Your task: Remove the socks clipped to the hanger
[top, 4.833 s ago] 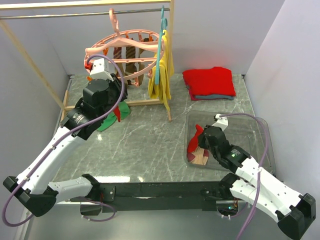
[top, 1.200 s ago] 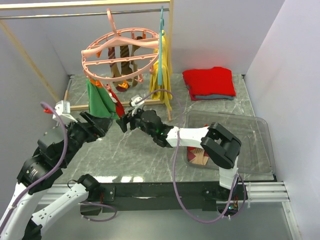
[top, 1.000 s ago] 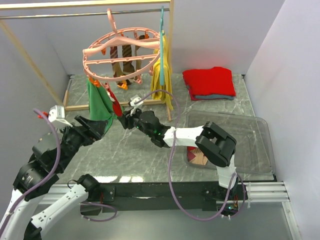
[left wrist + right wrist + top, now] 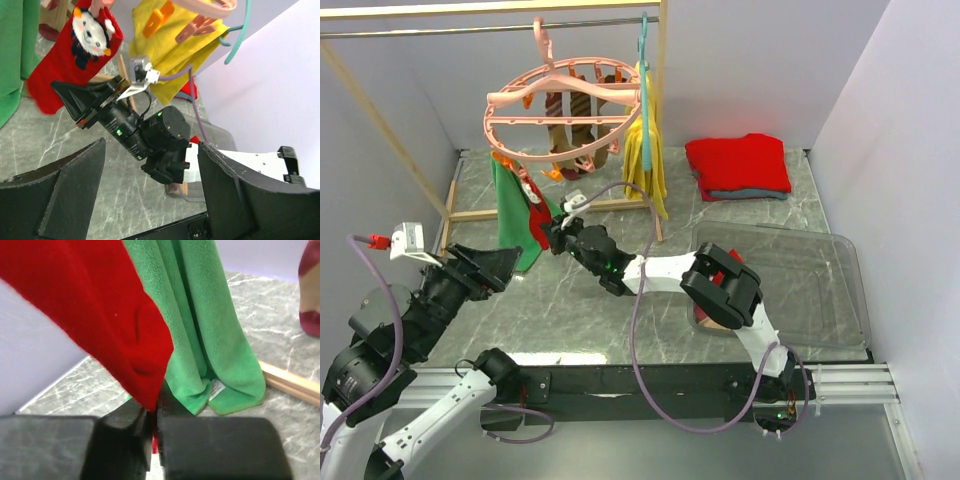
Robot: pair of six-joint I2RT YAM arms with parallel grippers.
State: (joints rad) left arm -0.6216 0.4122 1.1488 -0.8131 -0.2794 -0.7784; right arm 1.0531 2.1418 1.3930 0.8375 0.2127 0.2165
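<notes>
- The hanger (image 4: 565,105) hangs by its hook from the metal rod (image 4: 470,30) of a wooden rack (image 4: 480,213) at the back of the desk (image 4: 620,300).
- Striped socks (image 4: 570,115) hang clipped inside the ring.
- A red sock (image 4: 100,305) with a white face motif hangs from a clip at the ring's lower left.
- A green towel (image 4: 210,325) hangs directly behind the red sock.
- A yellow cloth (image 4: 645,160) on a teal hanger (image 4: 642,90) hangs just right of the ring.
- A folded red garment (image 4: 738,163) and a clear bin (image 4: 850,260) sit well apart to the right.
- The right fingers (image 4: 154,432) are closed, pinching the red sock's bottom edge.
- The left fingers (image 4: 498,260) are spread wide, hold nothing, and point toward the right arm from the left.
</notes>
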